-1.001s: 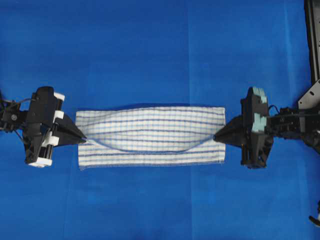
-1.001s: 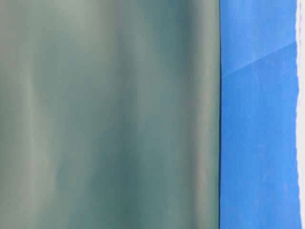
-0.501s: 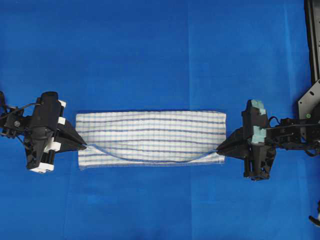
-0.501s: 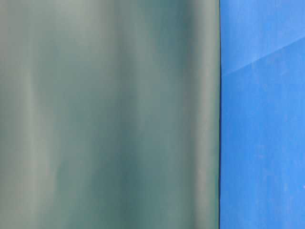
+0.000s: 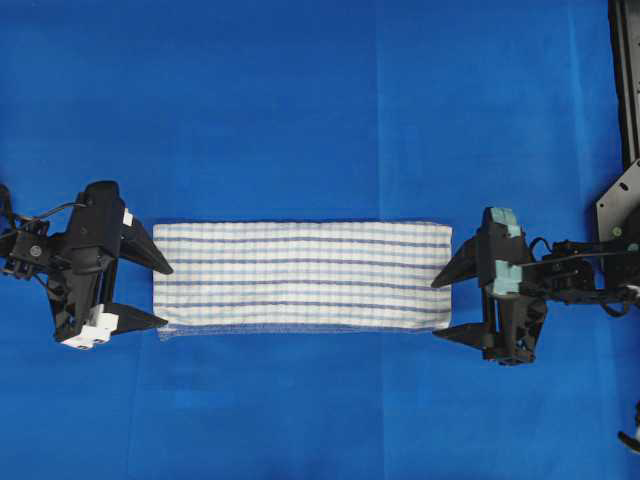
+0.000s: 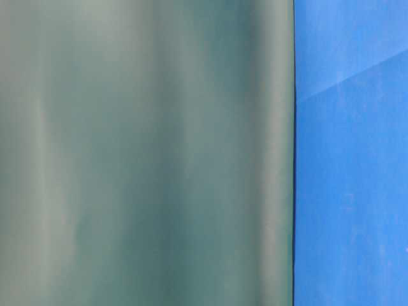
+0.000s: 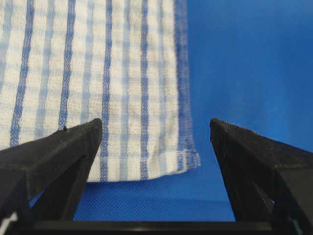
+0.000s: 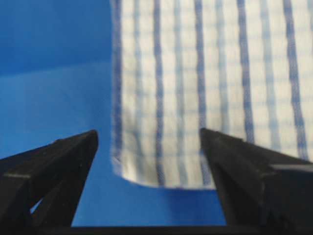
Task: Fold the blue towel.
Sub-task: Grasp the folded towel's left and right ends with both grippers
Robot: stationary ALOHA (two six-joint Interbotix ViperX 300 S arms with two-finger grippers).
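Observation:
The blue towel [image 5: 302,275], white with thin blue stripes, lies flat as a long folded strip in the middle of the overhead view. My left gripper [image 5: 165,294] stands open just off its left end, holding nothing. At the strip's right end my right gripper [image 5: 438,309] is open too, with nothing between its fingers. In the left wrist view the towel's near corner [image 7: 122,98] lies beyond the spread black fingertips [image 7: 73,142]. The right wrist view shows the towel's other end [image 8: 210,88] past the fingertips [image 8: 225,147]. The table-level view shows no towel and no gripper.
A plain solid-blue sheet [image 5: 300,110] covers the whole table. Dark frame parts [image 5: 625,90] stand at the far right edge. A blurred grey-green surface [image 6: 146,153] fills most of the table-level view, with the blue sheet [image 6: 347,159] beside it.
Both grippers came toward the near edge carrying the towel's top layer, then opened and let it go. The towel now lies flat, its sagging fold gone.

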